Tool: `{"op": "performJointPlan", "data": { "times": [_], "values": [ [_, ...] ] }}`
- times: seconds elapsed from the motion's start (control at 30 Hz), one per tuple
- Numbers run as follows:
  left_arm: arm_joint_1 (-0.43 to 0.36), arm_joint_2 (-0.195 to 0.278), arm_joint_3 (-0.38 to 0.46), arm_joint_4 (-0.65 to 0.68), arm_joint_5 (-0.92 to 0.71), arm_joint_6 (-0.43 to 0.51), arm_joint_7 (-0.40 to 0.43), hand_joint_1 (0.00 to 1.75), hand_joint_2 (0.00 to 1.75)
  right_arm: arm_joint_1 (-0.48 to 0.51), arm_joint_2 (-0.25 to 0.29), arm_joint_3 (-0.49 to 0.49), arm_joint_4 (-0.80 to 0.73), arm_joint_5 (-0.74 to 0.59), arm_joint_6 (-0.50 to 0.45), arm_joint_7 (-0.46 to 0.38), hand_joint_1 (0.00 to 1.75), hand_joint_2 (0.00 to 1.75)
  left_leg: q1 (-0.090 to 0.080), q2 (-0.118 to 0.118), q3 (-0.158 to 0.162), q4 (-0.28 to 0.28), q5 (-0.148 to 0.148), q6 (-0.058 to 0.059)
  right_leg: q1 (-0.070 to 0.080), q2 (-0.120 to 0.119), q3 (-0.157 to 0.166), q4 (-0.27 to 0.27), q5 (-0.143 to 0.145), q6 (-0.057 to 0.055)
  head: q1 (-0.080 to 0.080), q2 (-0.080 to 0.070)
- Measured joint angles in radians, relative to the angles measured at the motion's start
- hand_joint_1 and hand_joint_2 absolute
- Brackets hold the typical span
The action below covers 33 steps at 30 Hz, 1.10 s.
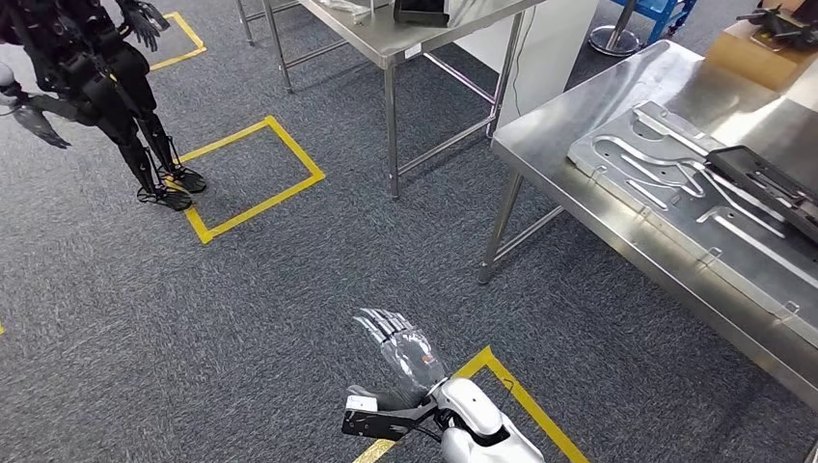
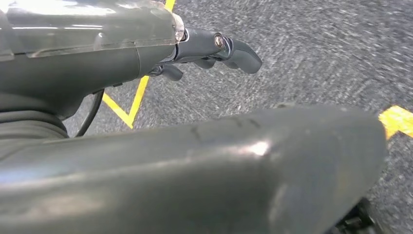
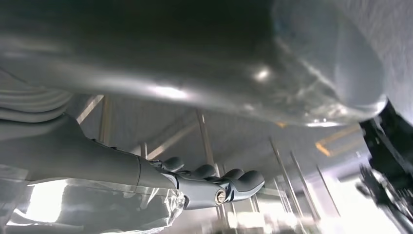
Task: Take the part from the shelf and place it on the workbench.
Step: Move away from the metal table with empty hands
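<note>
floor: grey, nubbly carpet (image 1: pixel 289 289) with yellow tape squares (image 1: pixel 253 178) stuck on it, pretty worn-looking

bench: brushed steel bench (image 1: pixel 617 106) on the right with thin legs, shiny and a bit scuffed

plate on bench: flat silver jig plate (image 1: pixel 695 207) with curvy slots cut into it, lying on the bench top, and a black tray thing (image 1: pixel 767 188) overlapping its far edge

the part: can't tell which item is the part, and neither robot hand has it

left robot hand: left robot hand (image 1: pixel 400 352) is low over the carpet near a yellow tape corner, fingers spread out straight, holding nothing; the left wrist view shows dark fingers (image 2: pixel 238 51) slightly curled over bare carpet

right robot hand: right robot hand (image 3: pixel 209 185) has fingers loosely bent with nothing in them, table legs blurred behind it

other stuff: second steel table (image 1: pixel 405 39) further back, a black humanoid robot (image 1: pixel 106 87) standing at the top left by a tape square, and a cardboard box (image 1: pixel 757 48) at the bench's far end
</note>
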Motion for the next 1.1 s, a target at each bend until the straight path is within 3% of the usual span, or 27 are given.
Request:
{"op": "performJointPlan", "data": {
  "times": [0.07, 0.13, 0.2, 0.23, 0.27, 0.3, 0.37, 0.43, 0.5, 0.57, 0.63, 0.7, 0.73, 0.77, 0.83, 0.9, 0.93, 1.0, 1.03, 1.1],
  "values": [
    [-0.002, 0.0, -0.004, 0.0, -0.006, -0.001, 0.008, 0.0, 0.0, 0.01, 0.023, -0.021, 0.039, 0.0, 0.001, -0.019, 0.0, 0.0, 0.004, -0.017, 0.0, -0.006, 0.008, 0.011, -0.005, 0.037, -0.012, 0.033, -0.028, 0.011, 0.0, 0.0],
    [-0.008, -0.001, -0.01, 0.0, -0.011, -0.004, 0.015, 0.0, 0.0, 0.018, 0.042, -0.045, 0.093, -0.005, 0.001, -0.048, 0.0, 0.0, 0.005, -0.035, -0.003, -0.008, 0.013, 0.019, -0.008, 0.09, -0.064, 0.149, -0.096, 0.017, 0.0, 0.0],
    [-0.013, -0.001, -0.016, 0.0, -0.015, -0.006, 0.022, 0.0, 0.0, 0.029, 0.056, -0.068, 0.153, -0.014, 0.001, -0.076, 0.0, 0.0, 0.004, -0.06, -0.007, -0.007, 0.015, 0.022, -0.008, 0.108, -0.125, 0.278, -0.145, 0.017, 0.0, 0.0],
    [-0.013, -0.001, -0.018, 0.0, -0.016, -0.007, 0.026, 0.0, 0.0, 0.033, 0.064, -0.076, 0.179, -0.021, 0.001, -0.087, 0.0, 0.0, 0.003, -0.073, -0.008, -0.006, 0.016, 0.022, -0.008, 0.11, -0.136, 0.298, -0.142, 0.016, 0.0, 0.0],
    [-0.013, -0.001, -0.019, 0.0, -0.018, -0.007, 0.03, 0.0, 0.0, 0.035, 0.073, -0.084, 0.204, -0.029, 0.001, -0.097, 0.0, 0.0, 0.003, -0.085, -0.008, -0.004, 0.016, 0.021, -0.008, 0.112, -0.126, 0.276, -0.119, 0.013, 0.0, 0.0],
    [-0.014, -0.001, -0.02, 0.0, -0.021, -0.007, 0.034, 0.0, 0.0, 0.034, 0.082, -0.091, 0.228, -0.037, 0.001, -0.105, 0.0, 0.0, 0.003, -0.098, -0.008, -0.003, 0.016, 0.02, -0.008, 0.12, -0.098, 0.216, -0.082, 0.009, 0.0, 0.0],
    [-0.016, -0.002, -0.023, 0.0, -0.026, -0.008, 0.042, 0.0, 0.0, 0.027, 0.101, -0.105, 0.277, -0.053, -0.001, -0.115, 0.0, 0.0, 0.003, -0.122, -0.011, 0.001, 0.017, 0.015, -0.009, 0.166, -0.03, 0.073, -0.02, -0.001, 0.0, 0.0],
    [-0.019, -0.004, -0.028, 0.0, -0.033, -0.01, 0.048, 0.0, 0.0, 0.018, 0.116, -0.119, 0.337, -0.065, -0.008, -0.119, 0.0, 0.0, 0.006, -0.142, -0.017, 0.003, 0.021, 0.003, -0.007, 0.195, -0.003, 0.009, -0.003, -0.007, 0.0, 0.0],
    [-0.02, -0.004, -0.035, 0.0, -0.041, -0.012, 0.052, 0.0, 0.0, 0.011, 0.129, -0.131, 0.398, -0.073, -0.018, -0.116, 0.0, 0.0, 0.009, -0.157, -0.023, 0.001, 0.025, -0.011, -0.006, 0.177, -0.002, 0.002, 0.002, -0.015, 0.0, 0.0],
    [-0.022, -0.003, -0.041, 0.0, -0.05, -0.014, 0.06, 0.0, 0.0, 0.002, 0.139, -0.143, 0.453, -0.081, -0.024, -0.104, 0.0, 0.0, 0.007, -0.124, -0.036, 0.024, 0.009, -0.019, -0.01, 0.153, 0.005, -0.011, 0.009, -0.027, 0.0, 0.0],
    [-0.029, -0.002, -0.047, 0.0, -0.058, -0.018, 0.071, 0.0, 0.0, -0.005, 0.143, -0.159, 0.51, -0.088, -0.018, -0.079, 0.0, 0.0, 0.006, -0.067, -0.083, 0.125, -0.048, -0.025, -0.01, 0.121, 0.009, -0.018, 0.012, -0.036, 0.0, 0.0],
    [-0.035, -0.002, -0.054, 0.0, -0.065, -0.023, 0.08, 0.0, 0.0, -0.006, 0.14, -0.179, 0.569, -0.092, 0.0, -0.04, 0.0, 0.0, 0.011, -0.046, -0.142, 0.252, -0.104, -0.034, -0.007, 0.089, 0.008, -0.017, 0.01, -0.038, 0.0, 0.0],
    [-0.034, -0.002, -0.057, 0.0, -0.068, -0.025, 0.084, 0.0, 0.0, -0.006, 0.139, -0.188, 0.596, -0.093, 0.013, -0.017, 0.0, 0.0, 0.013, -0.042, -0.152, 0.28, -0.109, -0.037, -0.006, 0.074, 0.008, -0.016, 0.009, -0.038, 0.0, 0.0],
    [-0.033, -0.002, -0.06, 0.0, -0.071, -0.027, 0.087, 0.0, 0.0, -0.005, 0.137, -0.197, 0.62, -0.093, 0.027, 0.007, 0.0, 0.0, 0.016, -0.038, -0.143, 0.269, -0.096, -0.04, -0.006, 0.061, 0.007, -0.015, 0.007, -0.036, 0.0, 0.0],
    [-0.033, 0.0, -0.064, 0.0, -0.075, -0.028, 0.093, 0.0, 0.0, -0.003, 0.133, -0.213, 0.661, -0.092, 0.052, 0.06, 0.0, 0.0, 0.018, -0.01, -0.07, 0.144, -0.041, -0.041, -0.006, 0.038, 0.008, -0.008, 0.001, -0.029, 0.0, 0.0],
    [-0.039, 0.001, -0.068, 0.0, -0.08, -0.029, 0.097, 0.0, 0.0, 0.001, 0.127, -0.231, 0.695, -0.094, 0.077, 0.126, 0.0, 0.0, 0.012, 0.026, -0.006, 0.032, -0.011, -0.031, -0.002, 0.018, 0.009, -0.001, -0.006, -0.019, 0.0, 0.0],
    [-0.041, 0.002, -0.069, 0.0, -0.083, -0.03, 0.1, 0.0, 0.0, 0.004, 0.123, -0.241, 0.711, -0.096, 0.094, 0.166, 0.0, 0.0, 0.008, 0.034, 0.004, 0.011, -0.01, -0.024, 0.001, 0.01, 0.01, 0.001, -0.009, -0.013, 0.0, 0.0],
    [-0.043, 0.004, -0.073, 0.0, -0.09, -0.032, 0.106, 0.0, 0.0, 0.013, 0.114, -0.259, 0.738, -0.099, 0.133, 0.248, 0.0, 0.0, 0.005, 0.015, 0.0, 0.01, -0.007, -0.009, 0.001, -0.006, 0.012, 0.001, -0.01, -0.002, 0.0, 0.0],
    [-0.043, 0.006, -0.075, 0.0, -0.093, -0.034, 0.109, 0.0, 0.0, 0.017, 0.109, -0.266, 0.749, -0.101, 0.154, 0.283, 0.0, 0.0, 0.006, 0.004, -0.001, 0.007, -0.004, -0.003, -0.001, 0.001, 0.013, 0.005, -0.014, 0.005, 0.0, 0.0],
    [-0.046, 0.007, -0.08, 0.0, -0.098, -0.038, 0.116, 0.0, 0.0, 0.027, 0.1, -0.281, 0.767, -0.106, 0.193, 0.336, 0.0, 0.0, 0.01, -0.015, -0.002, 0.0, 0.003, 0.009, -0.007, 0.048, -0.006, 0.053, -0.052, 0.014, 0.0, 0.0]
  ]
}}
